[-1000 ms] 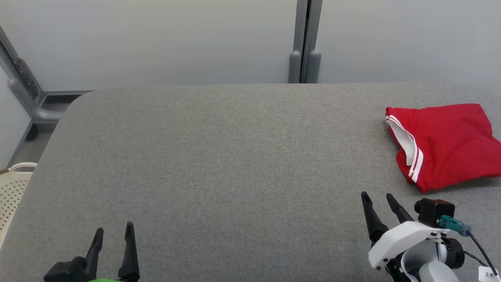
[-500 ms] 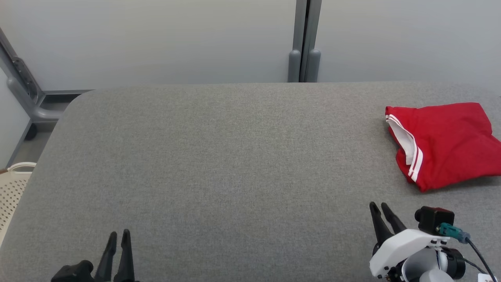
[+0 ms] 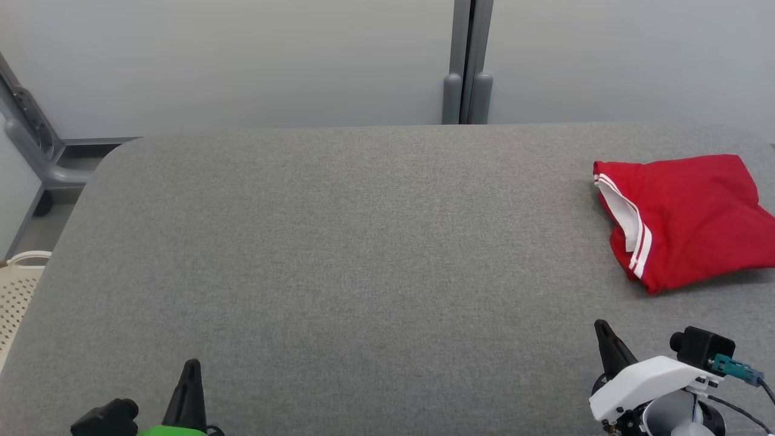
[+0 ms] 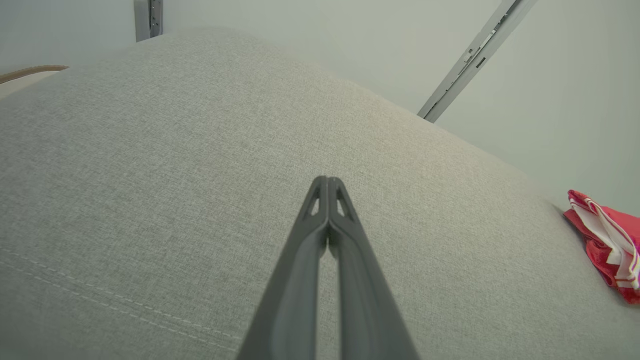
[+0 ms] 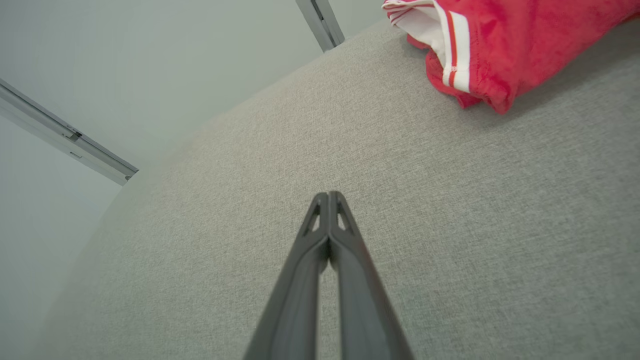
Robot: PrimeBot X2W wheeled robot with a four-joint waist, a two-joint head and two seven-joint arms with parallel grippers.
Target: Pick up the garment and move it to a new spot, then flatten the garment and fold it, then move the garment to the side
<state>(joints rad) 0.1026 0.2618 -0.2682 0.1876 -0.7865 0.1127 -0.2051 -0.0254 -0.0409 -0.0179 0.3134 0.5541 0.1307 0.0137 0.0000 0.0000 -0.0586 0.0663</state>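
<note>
Garment: your red garment [image 3: 684, 221] lies at the table's [image 3: 363, 242] right edge.
Left hand [image 3: 192, 364]: your fingers together, empty, near edge.
Right hand [image 3: 601, 328]: together, empty, short of the garment.

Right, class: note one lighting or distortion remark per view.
Head view: soft, even light, faint shadow beneath the red garment. Left wrist view: wide-angle lens bulges the grey surface into a dome. Right wrist view: same bulge; shadow under the garment's edge.
</note>
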